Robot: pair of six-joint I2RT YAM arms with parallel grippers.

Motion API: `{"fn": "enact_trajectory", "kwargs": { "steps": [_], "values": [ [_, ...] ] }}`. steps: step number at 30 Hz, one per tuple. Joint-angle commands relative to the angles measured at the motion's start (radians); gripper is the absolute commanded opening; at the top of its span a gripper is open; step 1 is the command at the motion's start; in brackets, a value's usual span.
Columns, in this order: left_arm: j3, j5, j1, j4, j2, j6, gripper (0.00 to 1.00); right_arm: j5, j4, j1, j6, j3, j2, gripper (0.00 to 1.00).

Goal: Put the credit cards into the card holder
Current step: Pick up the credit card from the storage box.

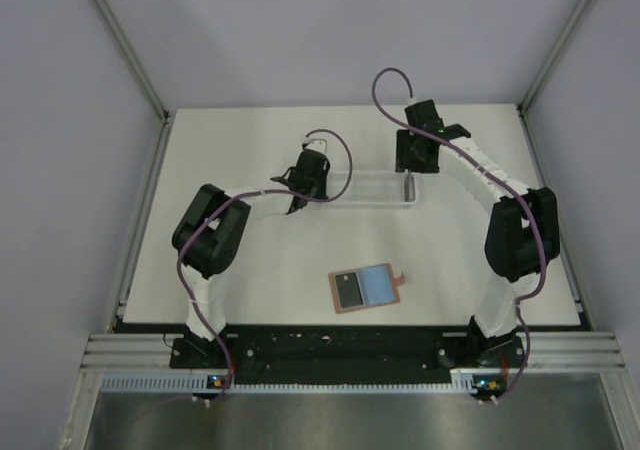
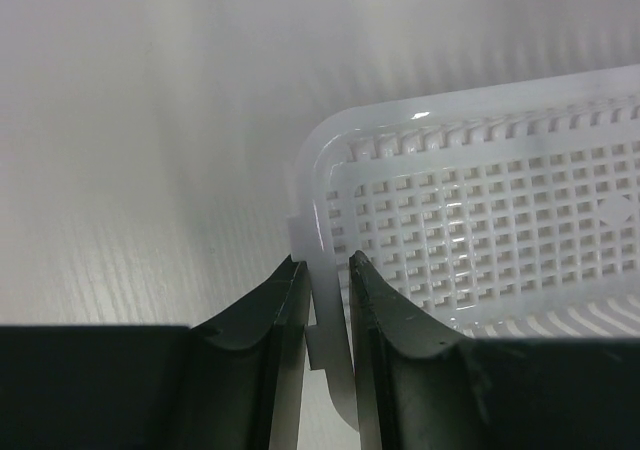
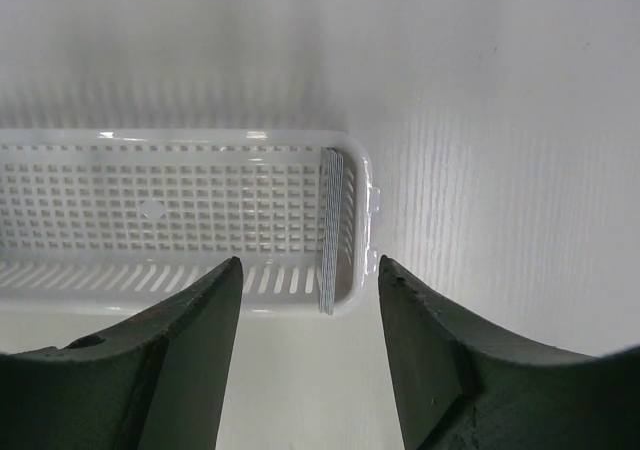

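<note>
The card holder [image 1: 365, 288] lies open on the table in front of the arms, reddish-brown with a dark and a pale blue panel. A credit card [image 3: 331, 230] stands on edge inside the right end of a white slatted tray [image 3: 180, 140], leaning against its end wall. It shows edge-on, so I cannot tell whether it is one card or two [image 1: 407, 186]. My right gripper [image 3: 310, 262] hangs open just above that end [image 1: 410, 167], holding nothing. At the tray's left end my left gripper [image 2: 325, 262] is still slightly open around the rim [image 2: 318, 185], one finger on each side.
The white tray [image 1: 365, 202] lies crosswise at the middle back of the white table. Grey walls and metal posts enclose the table. The arm bases sit on a black rail at the near edge.
</note>
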Motion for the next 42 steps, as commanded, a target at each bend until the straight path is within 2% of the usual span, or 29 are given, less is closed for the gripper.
{"fn": "enact_trajectory", "kwargs": {
  "steps": [1, 5, 22, 33, 42],
  "values": [
    [-0.026, -0.053, 0.006, -0.014, -0.055, -0.018, 0.28, -0.057, 0.021, -0.012, 0.015, 0.011, 0.027, 0.57],
    [-0.04, -0.07, 0.006, -0.022, -0.061, -0.03, 0.28, -0.063, 0.021, -0.011, 0.021, -0.01, 0.043, 0.58],
    [-0.037, -0.071, 0.004, -0.025, -0.063, -0.041, 0.27, 0.099, 0.015, 0.014, 0.015, -0.025, 0.132, 0.58],
    [-0.032, -0.071, 0.006, -0.026, -0.058, -0.041, 0.27, 0.081, 0.015, 0.02, 0.017, -0.015, 0.188, 0.58],
    [-0.031, -0.074, 0.006, -0.027, -0.056, -0.045, 0.27, 0.176, 0.007, 0.022, 0.009, -0.036, 0.164, 0.56]
  ]
}}
